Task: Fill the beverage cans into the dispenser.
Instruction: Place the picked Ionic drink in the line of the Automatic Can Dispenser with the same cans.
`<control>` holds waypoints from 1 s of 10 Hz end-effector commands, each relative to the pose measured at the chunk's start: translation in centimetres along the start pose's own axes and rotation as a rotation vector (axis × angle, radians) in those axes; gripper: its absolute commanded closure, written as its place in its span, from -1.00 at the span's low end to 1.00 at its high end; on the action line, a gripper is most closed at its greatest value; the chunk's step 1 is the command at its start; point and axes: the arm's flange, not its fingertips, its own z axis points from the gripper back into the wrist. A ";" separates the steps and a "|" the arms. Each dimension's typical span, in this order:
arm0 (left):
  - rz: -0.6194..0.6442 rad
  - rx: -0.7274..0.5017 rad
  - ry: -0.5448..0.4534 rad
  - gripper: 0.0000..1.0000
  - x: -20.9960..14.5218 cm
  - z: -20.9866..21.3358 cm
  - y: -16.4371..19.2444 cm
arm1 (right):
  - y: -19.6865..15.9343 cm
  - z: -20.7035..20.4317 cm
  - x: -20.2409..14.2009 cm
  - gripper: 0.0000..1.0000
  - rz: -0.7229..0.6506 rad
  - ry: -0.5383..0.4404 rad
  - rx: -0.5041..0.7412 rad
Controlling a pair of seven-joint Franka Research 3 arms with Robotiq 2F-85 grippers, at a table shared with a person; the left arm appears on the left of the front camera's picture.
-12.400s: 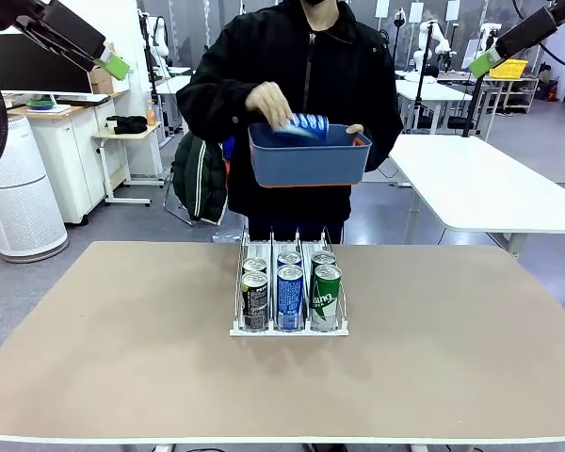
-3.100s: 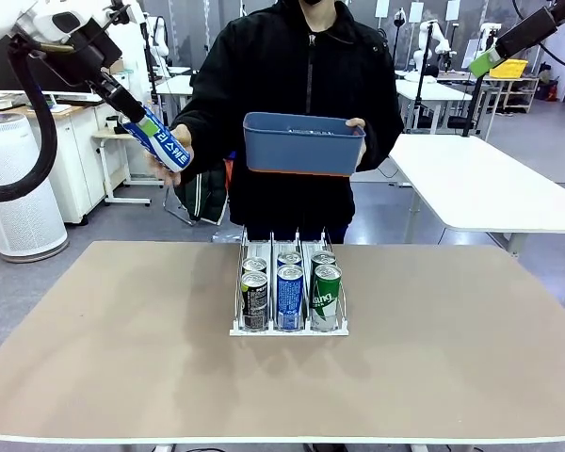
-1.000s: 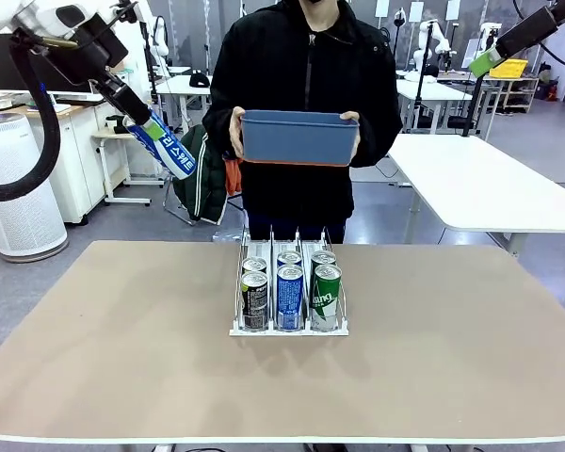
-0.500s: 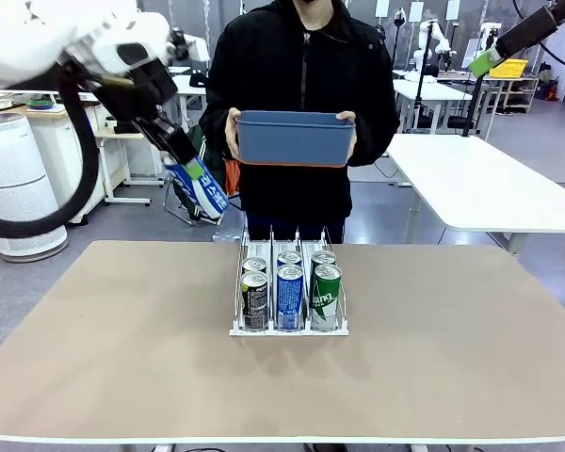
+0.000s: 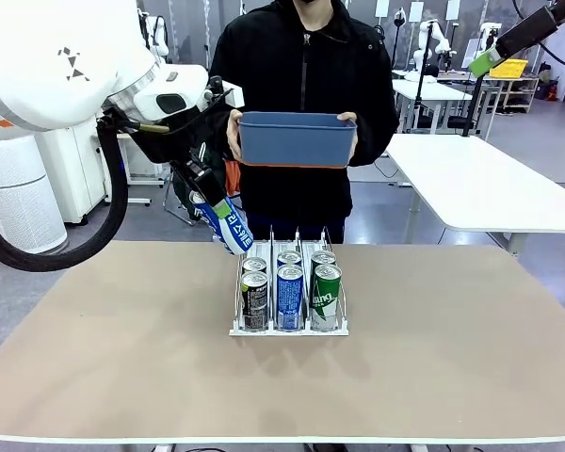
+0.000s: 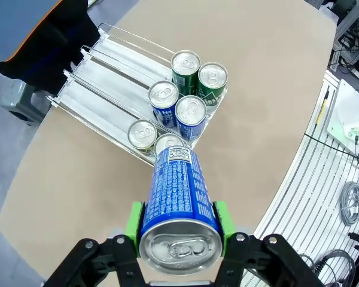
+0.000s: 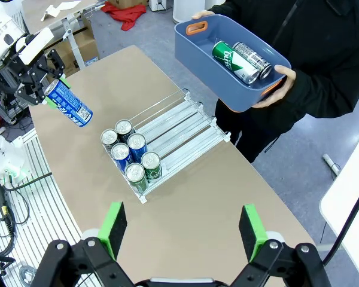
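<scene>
Table (image 5: 122,377): dispenser stands mid, toward far edge.
Person (image 5: 301,85): at far side, both hands on bin (image 5: 297,151), held chest-high just behind dispenser. Two loose cans (image 7: 242,57) lie in it.
Dispenser (image 6: 102,78): 3 lanes. Six cans (image 5: 290,297) stand two deep at front end: black in L lane, blue mid, green R. Rear of every lane bare.
L gripper (image 6: 178,220): clamped on blue can (image 5: 224,221) near its top end, pads either side. Can is tilted, base down, in air high off dispenser's front-L corner, not touching it.
R gripper (image 7: 182,230): jaws wide apart, nothing in them, high over table.
Step, prob.: get can into rear of mid lane.
Risks:
1. Can base clips a wire divider, so rack shifts and stood cans topple. Cause: tilt + narrow lane.
2. Grip sits near one end, so can may pivot or slip on contact.
3. Arm is near bin and person's hands, so a bump is poss.
4. Wrong lane, if colour sorting is meant.
</scene>
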 end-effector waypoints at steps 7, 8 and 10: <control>0.118 0.146 0.047 -0.15 0.7 -1.0 -2.2 | -0.1 0.0 -0.1 -1.00 -0.003 -0.007 0.006; 0.130 0.182 0.055 -0.15 0.9 -1.7 -3.3 | -0.1 0.0 -0.1 -1.00 -0.003 -0.007 0.006; 0.135 0.200 0.038 -0.15 1.2 -3.9 -5.5 | -0.1 0.0 -0.1 -1.00 -0.003 -0.007 0.006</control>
